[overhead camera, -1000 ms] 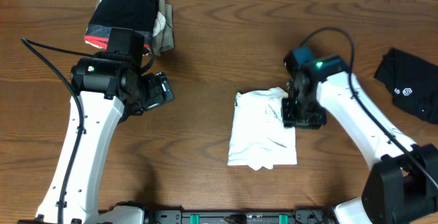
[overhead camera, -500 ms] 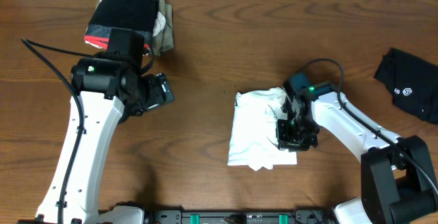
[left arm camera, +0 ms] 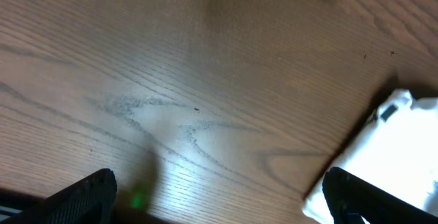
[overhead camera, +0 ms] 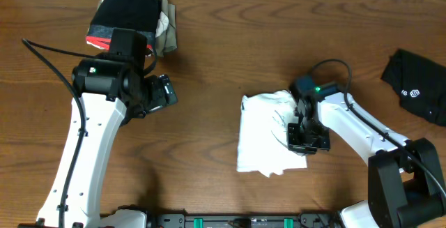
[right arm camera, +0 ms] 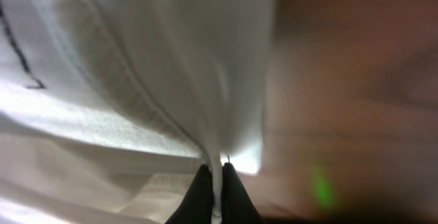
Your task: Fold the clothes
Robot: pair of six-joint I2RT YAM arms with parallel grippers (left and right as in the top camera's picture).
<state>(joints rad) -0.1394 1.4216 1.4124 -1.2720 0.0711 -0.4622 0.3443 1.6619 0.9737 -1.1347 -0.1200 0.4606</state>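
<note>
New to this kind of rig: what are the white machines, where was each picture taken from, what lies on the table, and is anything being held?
Two white robot arms work at a wooden table. One picture looks down from overhead; the other two come from cameras on each wrist. On the table lie a folded white shirt, a black garment with a logo at the right, and a pile of dark clothes at the top left. The left end effector is open and holds nothing. The right end effector is shut, pinching the shirt's edge.

right gripper [right arm camera: 215,173]: lowered, closed on white shirt [overhead camera: 263,134] edge | shirt: nudged rightward
</note>
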